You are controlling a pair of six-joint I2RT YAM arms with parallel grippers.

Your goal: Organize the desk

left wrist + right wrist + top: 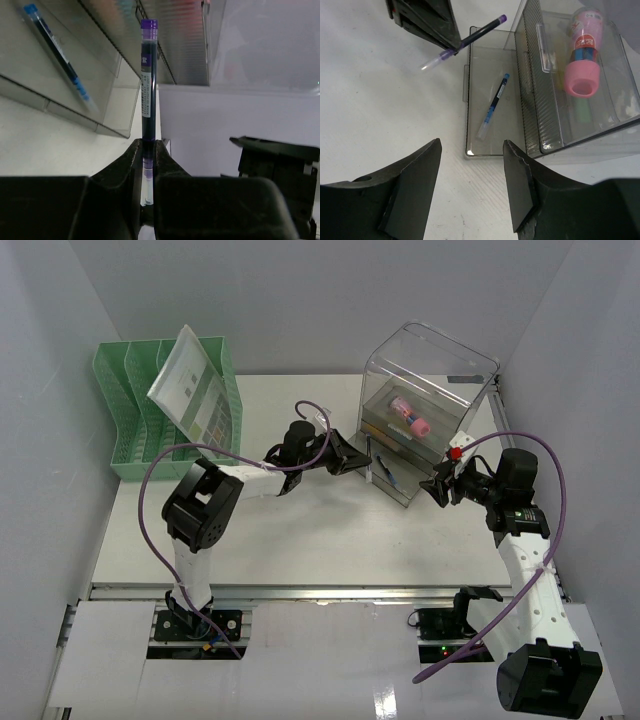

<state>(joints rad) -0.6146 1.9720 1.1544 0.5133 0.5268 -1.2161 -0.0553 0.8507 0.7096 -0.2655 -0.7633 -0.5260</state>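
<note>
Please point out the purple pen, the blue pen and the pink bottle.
purple pen [148, 80]: left wrist view, barrel.
blue pen [493, 106]: right wrist view, barrel.
pink bottle [583, 57]: right wrist view, body.

purple pen [148, 75] label too blurred for me to read, paper [190, 390] print too small, left gripper [451, 49] cut by top edge

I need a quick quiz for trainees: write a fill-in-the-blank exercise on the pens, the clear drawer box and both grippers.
The slim dark pen clamped in the left gripper has a cap coloured ____.
The loose slim pen lying in the pulled-out clear plastic drawer has a cap coloured ____.
The right gripper hovers near that drawer with its jaws ____.
The round bottle inside the clear plastic drawer box has a cap coloured ____.
Missing words: purple; blue; open; pink.
</note>
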